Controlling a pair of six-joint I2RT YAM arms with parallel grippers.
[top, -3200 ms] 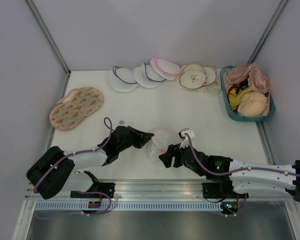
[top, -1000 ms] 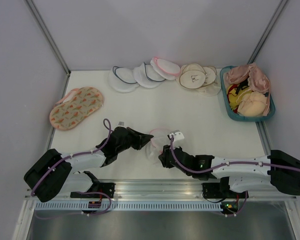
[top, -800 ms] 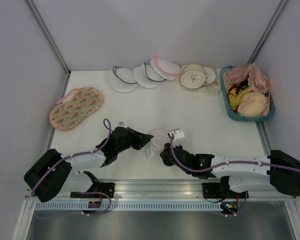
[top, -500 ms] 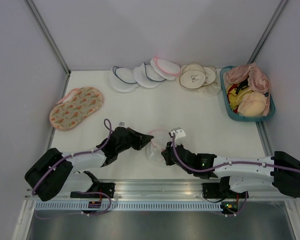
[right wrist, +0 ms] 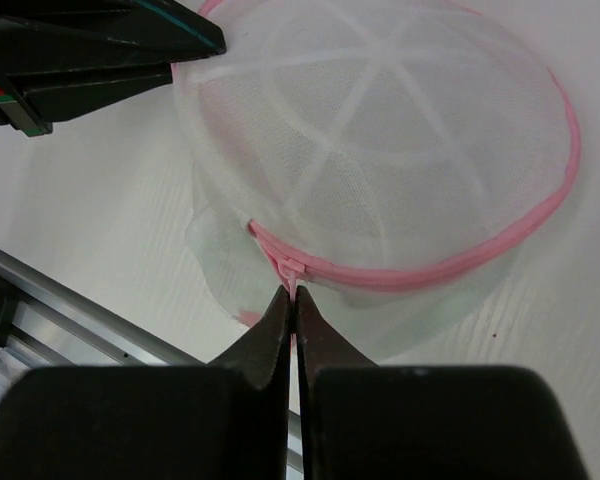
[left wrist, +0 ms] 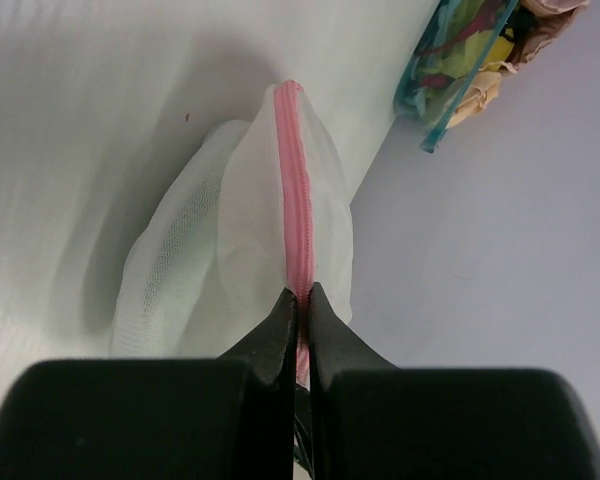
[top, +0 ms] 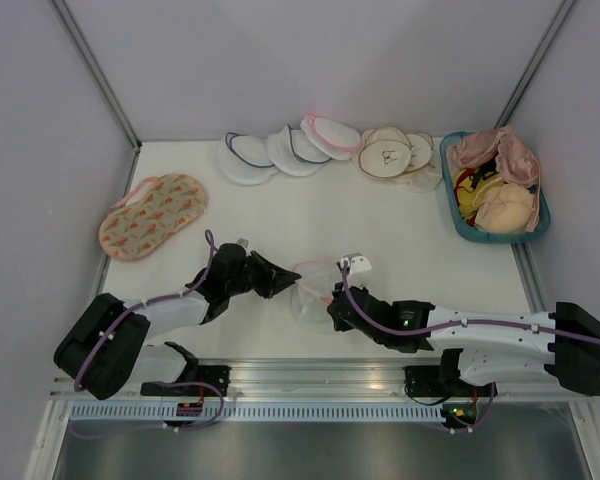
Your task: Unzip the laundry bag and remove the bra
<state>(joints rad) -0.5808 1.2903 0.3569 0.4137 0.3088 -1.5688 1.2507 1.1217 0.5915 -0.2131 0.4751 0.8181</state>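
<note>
The laundry bag (top: 315,282), a round white mesh dome with pink zipper trim, sits near the table's front middle between my two arms. My left gripper (top: 292,285) comes in from the left and is shut on the bag's pink trim (left wrist: 298,250), fingertips pinching it at the gripper (left wrist: 298,298). My right gripper (top: 332,298) is at the bag's near right side. In the right wrist view the right gripper (right wrist: 293,297) is shut on the small pink zipper pull (right wrist: 292,272) of the closed zipper on the bag (right wrist: 380,130). The bra is hidden from view.
A teal basket (top: 458,215) with peach-pink bras and a yellow item stands at the back right. White pouches with dark blue trim (top: 265,155) and round beige pads (top: 388,152) lie along the back. An orange floral bag (top: 152,215) lies left. A metal rail (top: 310,375) runs along the front edge.
My right gripper has closed onto the zipper pull and edged up against the bag. The left gripper keeps its pinch on the trim and has shifted slightly left.
</note>
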